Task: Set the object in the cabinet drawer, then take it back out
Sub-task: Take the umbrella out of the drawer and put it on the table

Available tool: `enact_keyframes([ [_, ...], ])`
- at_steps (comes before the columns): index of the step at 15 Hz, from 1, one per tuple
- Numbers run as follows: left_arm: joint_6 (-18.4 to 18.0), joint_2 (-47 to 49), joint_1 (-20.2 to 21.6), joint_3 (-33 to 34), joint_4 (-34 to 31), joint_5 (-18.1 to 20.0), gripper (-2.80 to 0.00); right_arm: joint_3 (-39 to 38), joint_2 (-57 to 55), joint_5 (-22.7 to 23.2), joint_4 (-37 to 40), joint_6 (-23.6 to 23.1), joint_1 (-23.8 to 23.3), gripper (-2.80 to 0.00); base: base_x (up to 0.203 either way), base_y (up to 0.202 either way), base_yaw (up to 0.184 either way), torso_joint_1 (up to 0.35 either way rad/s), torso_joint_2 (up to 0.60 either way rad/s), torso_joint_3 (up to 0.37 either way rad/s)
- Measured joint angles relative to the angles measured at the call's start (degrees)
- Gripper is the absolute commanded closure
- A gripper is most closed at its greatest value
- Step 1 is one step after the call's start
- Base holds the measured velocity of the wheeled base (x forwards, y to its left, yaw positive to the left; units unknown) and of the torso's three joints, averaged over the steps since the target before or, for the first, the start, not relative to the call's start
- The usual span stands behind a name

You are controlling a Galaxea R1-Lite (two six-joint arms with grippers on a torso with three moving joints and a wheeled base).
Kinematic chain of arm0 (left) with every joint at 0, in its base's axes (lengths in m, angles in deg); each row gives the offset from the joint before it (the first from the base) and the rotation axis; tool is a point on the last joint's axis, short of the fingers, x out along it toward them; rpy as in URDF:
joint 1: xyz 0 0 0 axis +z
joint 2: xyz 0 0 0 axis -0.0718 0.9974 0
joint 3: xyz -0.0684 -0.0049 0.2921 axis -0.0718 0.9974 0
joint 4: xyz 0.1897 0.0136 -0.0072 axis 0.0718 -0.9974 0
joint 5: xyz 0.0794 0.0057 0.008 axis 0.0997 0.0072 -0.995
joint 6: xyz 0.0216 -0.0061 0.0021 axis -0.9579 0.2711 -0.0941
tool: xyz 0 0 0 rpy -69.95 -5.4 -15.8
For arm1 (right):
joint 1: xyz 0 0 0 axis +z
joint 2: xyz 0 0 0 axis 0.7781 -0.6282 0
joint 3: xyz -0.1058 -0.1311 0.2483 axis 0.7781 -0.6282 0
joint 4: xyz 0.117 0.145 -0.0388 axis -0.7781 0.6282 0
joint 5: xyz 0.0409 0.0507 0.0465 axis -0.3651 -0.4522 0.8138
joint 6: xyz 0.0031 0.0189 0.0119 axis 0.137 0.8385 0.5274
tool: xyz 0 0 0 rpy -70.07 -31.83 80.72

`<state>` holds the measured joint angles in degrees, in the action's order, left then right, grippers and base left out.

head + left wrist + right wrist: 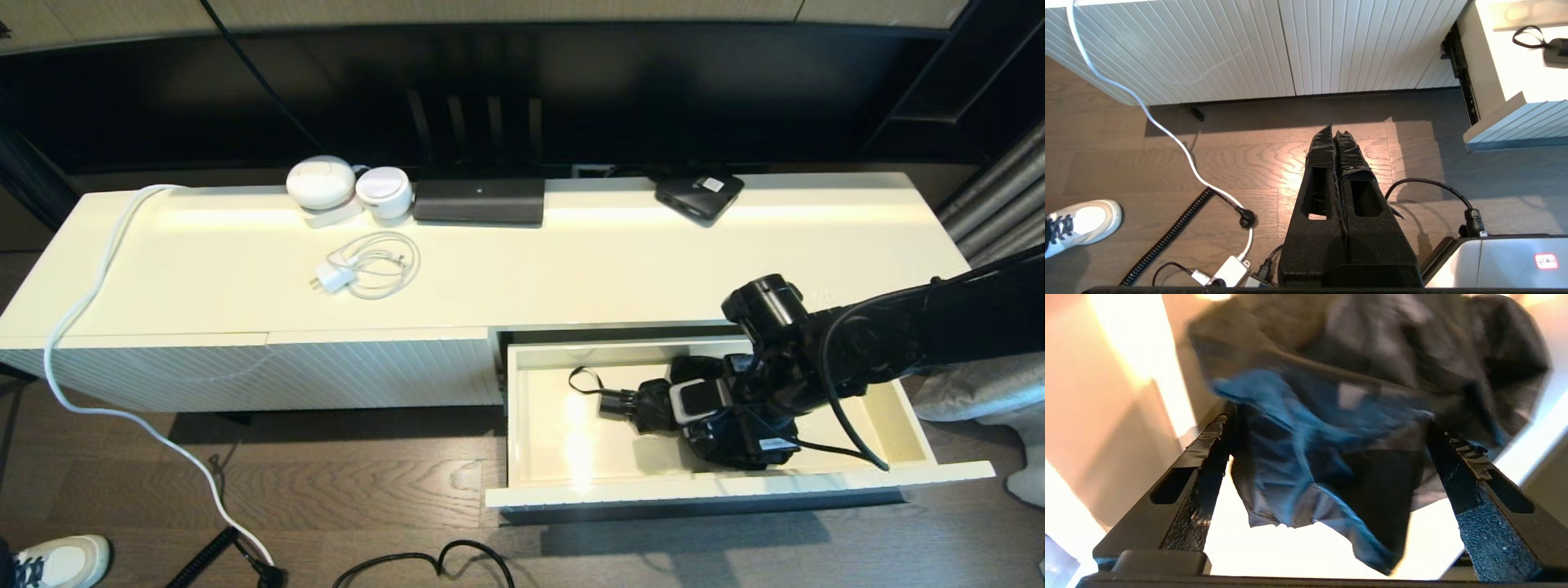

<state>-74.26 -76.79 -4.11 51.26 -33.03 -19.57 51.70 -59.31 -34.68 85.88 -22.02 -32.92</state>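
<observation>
The right gripper [1327, 457] hangs spread wide around the umbrella [653, 404], seemingly not pinching it. The umbrella lies inside the pulled-out drawer [539, 482] of a cream cabinet [571, 261] on wood flooring [326, 482]. The left gripper [1336, 141], pressed together, hangs over the floor.

No text, label or number is legible on anything here.
</observation>
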Motion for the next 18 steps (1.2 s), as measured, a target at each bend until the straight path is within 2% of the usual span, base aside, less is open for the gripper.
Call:
enact_keyframes([
  [11,-0.03,0.0,-0.02,0.0,0.0,0.0,0.0,4.91,-4.57,1.07,-0.82,0.25,-0.3,-2.8,0.0,0.0,0.0,0.0,0.0,0.0],
  [18,0.01,0.0,-0.02,0.0,0.0,-0.01,0.0,4.92,-5.87,1.35,-2.76,0.63,-0.34,-2.8,0.0,0.0,0.0,0.0,0.0,0.0],
])
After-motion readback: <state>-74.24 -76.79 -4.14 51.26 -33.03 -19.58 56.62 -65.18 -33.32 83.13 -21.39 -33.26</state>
